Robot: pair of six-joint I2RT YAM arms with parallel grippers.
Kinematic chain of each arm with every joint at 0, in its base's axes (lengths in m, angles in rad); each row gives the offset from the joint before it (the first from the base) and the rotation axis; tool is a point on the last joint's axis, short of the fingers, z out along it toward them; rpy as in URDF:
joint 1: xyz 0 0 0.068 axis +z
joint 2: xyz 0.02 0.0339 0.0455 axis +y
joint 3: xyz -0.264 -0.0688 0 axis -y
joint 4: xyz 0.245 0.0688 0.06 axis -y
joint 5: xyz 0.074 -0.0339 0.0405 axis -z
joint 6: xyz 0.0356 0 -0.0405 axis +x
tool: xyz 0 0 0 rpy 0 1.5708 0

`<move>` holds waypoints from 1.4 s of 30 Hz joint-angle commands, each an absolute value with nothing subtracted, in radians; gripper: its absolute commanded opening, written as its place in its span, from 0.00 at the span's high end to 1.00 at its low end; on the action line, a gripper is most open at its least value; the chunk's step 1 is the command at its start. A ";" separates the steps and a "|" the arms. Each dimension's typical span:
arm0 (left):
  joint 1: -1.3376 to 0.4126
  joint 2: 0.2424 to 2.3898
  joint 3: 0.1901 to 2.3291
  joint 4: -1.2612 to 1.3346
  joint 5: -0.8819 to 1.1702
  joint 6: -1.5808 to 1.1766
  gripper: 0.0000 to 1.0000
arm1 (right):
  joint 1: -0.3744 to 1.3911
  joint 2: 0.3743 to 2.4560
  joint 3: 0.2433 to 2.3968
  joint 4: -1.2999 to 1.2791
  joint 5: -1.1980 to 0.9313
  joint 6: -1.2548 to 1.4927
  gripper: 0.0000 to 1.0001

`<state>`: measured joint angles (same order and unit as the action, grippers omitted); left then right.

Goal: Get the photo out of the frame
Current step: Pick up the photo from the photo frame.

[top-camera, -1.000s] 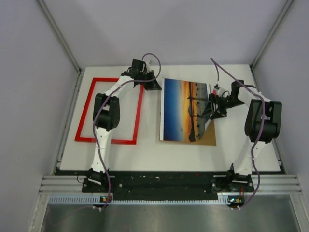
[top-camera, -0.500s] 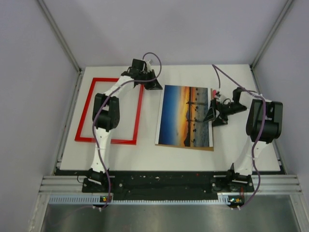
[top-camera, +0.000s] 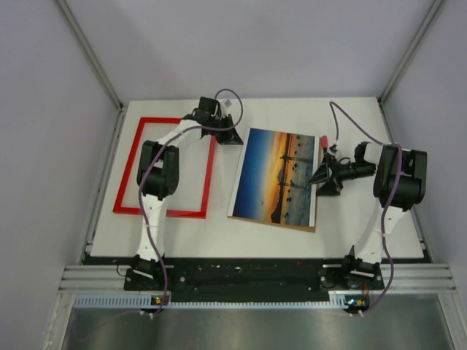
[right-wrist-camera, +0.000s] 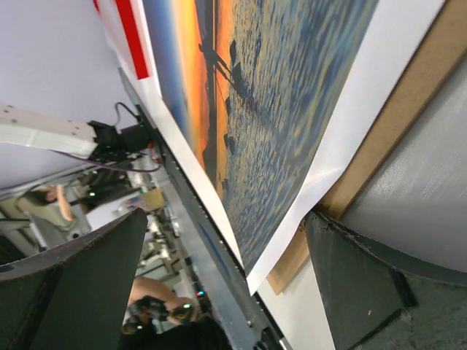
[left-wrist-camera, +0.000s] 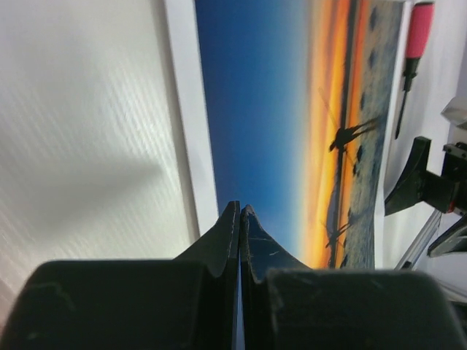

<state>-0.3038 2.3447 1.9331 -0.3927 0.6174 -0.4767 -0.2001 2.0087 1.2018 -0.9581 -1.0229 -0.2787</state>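
The photo (top-camera: 276, 177), an orange-and-blue sunset print, lies tilted on the white table, right of the red frame (top-camera: 128, 166), which lies empty. A brown backing board (top-camera: 295, 226) shows under the photo's near edge. My left gripper (top-camera: 235, 137) is at the photo's far left corner. In the left wrist view its fingers (left-wrist-camera: 239, 213) are shut, and the photo's (left-wrist-camera: 255, 109) white edge runs into them. My right gripper (top-camera: 319, 179) is open at the photo's right edge. In the right wrist view (right-wrist-camera: 226, 284) the photo's (right-wrist-camera: 284, 95) corner and the board (right-wrist-camera: 398, 120) lie between its fingers.
A screwdriver with a pink handle (top-camera: 322, 141) lies just beyond the photo's far right corner, close to my right gripper; it also shows in the left wrist view (left-wrist-camera: 418, 29). Grey walls and metal rails (top-camera: 102, 197) bound the table.
The photo's near end has swung to the left and it now lies flatter over the board. My right gripper has moved only a little and is still at the photo's right edge. My left gripper has barely moved.
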 commanded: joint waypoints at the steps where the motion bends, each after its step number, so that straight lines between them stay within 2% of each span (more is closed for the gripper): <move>1: -0.310 2.293 1.824 -0.365 0.629 -0.437 1.00 | -0.215 2.088 1.161 -0.847 -0.972 -0.296 0.10; 6: -0.313 2.315 1.750 -0.348 0.626 -0.430 1.00 | -0.216 2.123 1.160 -0.807 -0.985 -0.259 0.20; 21: -0.328 2.341 1.726 -0.337 0.630 -0.433 1.00 | -0.213 2.123 1.128 -0.575 -0.969 -0.043 0.50; 29: -0.337 2.349 1.733 -0.337 0.644 -0.440 1.00 | -0.161 2.089 1.077 -0.405 -0.956 0.073 0.55; 37: -0.348 2.353 1.743 -0.339 0.657 -0.446 1.00 | -0.118 2.092 1.080 -0.241 -0.968 0.176 1.00; 42: -0.341 2.336 1.767 -0.354 0.655 -0.440 1.00 | -0.104 2.047 1.042 -0.187 -0.982 0.209 1.00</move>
